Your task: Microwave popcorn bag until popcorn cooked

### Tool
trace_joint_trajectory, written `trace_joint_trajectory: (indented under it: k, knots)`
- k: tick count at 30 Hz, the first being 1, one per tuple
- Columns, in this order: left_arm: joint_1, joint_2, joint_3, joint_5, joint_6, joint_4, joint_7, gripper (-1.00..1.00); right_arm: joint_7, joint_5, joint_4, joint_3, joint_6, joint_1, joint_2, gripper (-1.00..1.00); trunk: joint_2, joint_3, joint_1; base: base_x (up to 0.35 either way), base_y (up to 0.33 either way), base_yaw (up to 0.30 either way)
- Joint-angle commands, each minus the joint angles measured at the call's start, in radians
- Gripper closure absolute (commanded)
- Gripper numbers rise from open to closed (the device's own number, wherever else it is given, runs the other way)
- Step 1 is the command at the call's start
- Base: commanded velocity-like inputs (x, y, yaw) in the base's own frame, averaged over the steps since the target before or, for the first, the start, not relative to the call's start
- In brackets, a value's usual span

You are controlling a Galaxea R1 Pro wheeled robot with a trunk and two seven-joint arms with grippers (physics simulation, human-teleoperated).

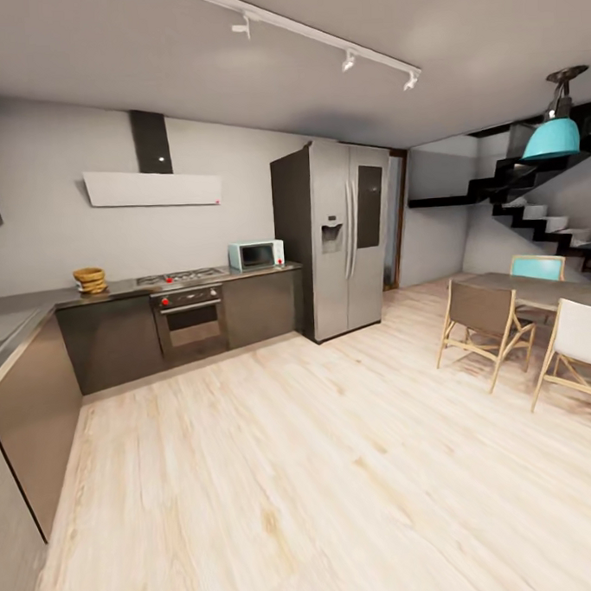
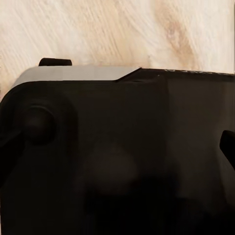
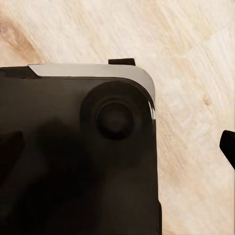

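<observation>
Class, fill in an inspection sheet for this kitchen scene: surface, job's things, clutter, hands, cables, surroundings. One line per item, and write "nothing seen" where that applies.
Surface: grey countertop runs along the far wall and turns down the left side, over dark cabinets.
Job's things: pale blue microwave stands on the countertop beside the fridge, door shut; tan popcorn bag sits on the countertop, across the gas hob from the microwave.
Clutter: nothing seen.
Hands: dark fingertip edges at the wrist views' borders, over the robot's dark base and wood floor; open or shut cannot be told.
Cables: nothing seen.
Surroundings: oven under the hob, white hood, dining table with chairs, stairs.
</observation>
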Motion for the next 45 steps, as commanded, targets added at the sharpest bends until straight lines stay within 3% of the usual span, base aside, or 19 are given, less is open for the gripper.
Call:
trace_joint_trajectory:
  k: [1, 12, 26, 45]
  knots:
    - [0.000, 0.000, 0.001, 0.006, -0.002, 0.000, 0.000, -1.00, 0.000, -0.003, 0.002, 0.000, -0.006, 0.000, 0.000, -1.00, 0.000, -0.001, 0.001, 0.321, 0.000, 0.000]
    - [0.003, -0.001, 0.004, 0.007, -0.005, 0.000, 0.000, -1.00, -0.003, -0.004, 0.002, 0.000, -0.003, -0.001, 0.000, -1.00, 0.000, -0.002, 0.001, 0.058, 0.000, 0.000]
    - [0.003, -0.002, 0.005, 0.006, -0.005, -0.003, 0.000, -1.00, -0.003, -0.006, 0.002, 0.000, -0.004, -0.001, -0.002, -1.00, 0.000, -0.023, 0.001, 0.004, 0.000, 0.000]
    - [0.003, 0.000, 0.005, 0.008, 0.003, 0.000, 0.000, -1.00, -0.003, -0.005, 0.002, -0.001, -0.004, -0.001, 0.004, -1.00, 0.000, -0.030, 0.001, 0.307, 0.000, 0.000]
